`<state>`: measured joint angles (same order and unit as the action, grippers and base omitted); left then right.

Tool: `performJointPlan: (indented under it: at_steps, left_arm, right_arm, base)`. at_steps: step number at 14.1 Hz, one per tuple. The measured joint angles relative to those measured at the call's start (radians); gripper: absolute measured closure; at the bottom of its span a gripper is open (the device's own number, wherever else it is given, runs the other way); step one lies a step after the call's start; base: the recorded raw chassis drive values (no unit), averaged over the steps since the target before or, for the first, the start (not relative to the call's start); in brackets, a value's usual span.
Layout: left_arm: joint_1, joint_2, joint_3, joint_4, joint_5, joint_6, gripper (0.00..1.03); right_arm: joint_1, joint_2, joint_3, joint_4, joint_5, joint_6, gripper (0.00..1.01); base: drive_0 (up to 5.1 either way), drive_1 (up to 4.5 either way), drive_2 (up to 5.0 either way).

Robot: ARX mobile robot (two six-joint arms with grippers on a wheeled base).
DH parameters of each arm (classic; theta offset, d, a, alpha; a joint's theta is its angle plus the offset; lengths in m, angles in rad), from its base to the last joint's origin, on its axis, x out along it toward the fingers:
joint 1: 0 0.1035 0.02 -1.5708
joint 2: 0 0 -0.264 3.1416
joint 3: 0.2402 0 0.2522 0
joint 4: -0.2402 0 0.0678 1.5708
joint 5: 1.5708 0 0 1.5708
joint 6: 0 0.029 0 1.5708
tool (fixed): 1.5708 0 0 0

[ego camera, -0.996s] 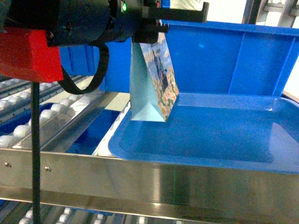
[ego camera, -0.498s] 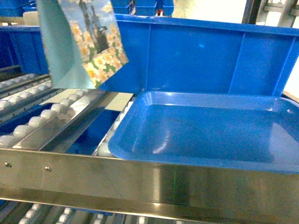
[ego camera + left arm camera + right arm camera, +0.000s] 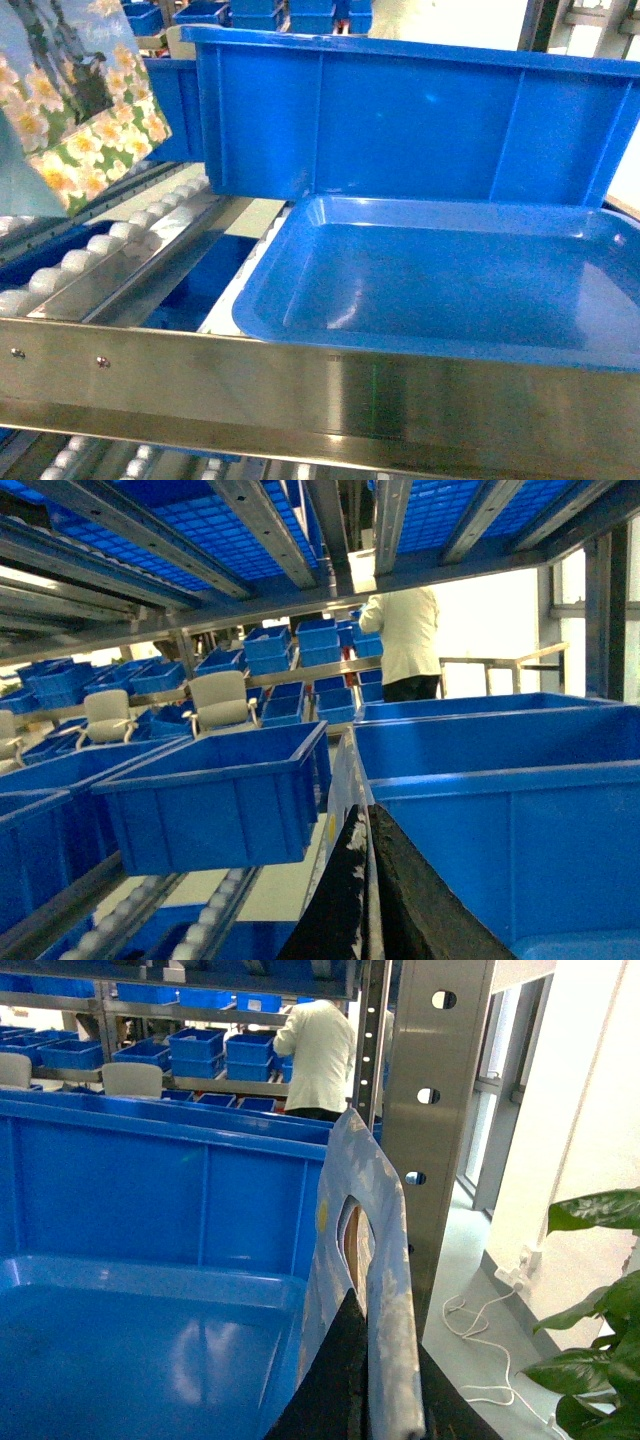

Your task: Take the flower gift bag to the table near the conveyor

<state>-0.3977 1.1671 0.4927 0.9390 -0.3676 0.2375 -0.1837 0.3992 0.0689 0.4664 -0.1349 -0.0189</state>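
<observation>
Head view, far left: the flower gift bag (image 3: 75,110) hangs tilted in the air, cut off by the frame edge, above the white rollers of the conveyor (image 3: 110,250) and clear of them; to its right a blue tray (image 3: 450,290) sits behind the steel rail (image 3: 330,385), with a blue bin (image 3: 400,120) at its back; left wrist view: the left gripper (image 3: 362,900) is clamped on the bag's thin top edge; right wrist view: the right gripper (image 3: 362,1380) pinches a pale bag (image 3: 375,1260) with a cut-out handle, beside the tray.
</observation>
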Motion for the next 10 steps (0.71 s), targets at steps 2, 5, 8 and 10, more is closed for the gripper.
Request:
performJointPlan:
  at_steps: [2, 5, 8, 10]
  left_arm:
    - [0.000, -0.047, -0.049, 0.000, -0.019, 0.011, 1.01]
    - [0.013, -0.154, -0.152, -0.011, -0.061, 0.032, 1.01]
    - [0.057, -0.241, -0.283, 0.003, -0.074, 0.042, 1.01]
    - [0.066, -0.246, -0.294, 0.003, -0.055, 0.060, 1.01]
  right_arm:
    - [0.000, 0.000, 0.000, 0.000, 0.000, 0.000, 0.99]
    - [0.000, 0.000, 0.000, 0.000, 0.000, 0.000, 0.99]
    - [0.000, 0.000, 0.000, 0.000, 0.000, 0.000, 0.99]
    - [0.000, 0.000, 0.000, -0.001, 0.004, 0.000, 0.99]
  base:
    - [0.0, 0.00, 0.0]
    - [0.0, 0.00, 0.0]
    - [0.0, 0.00, 0.0]
    - [-4.7, 1.73, 3.5]
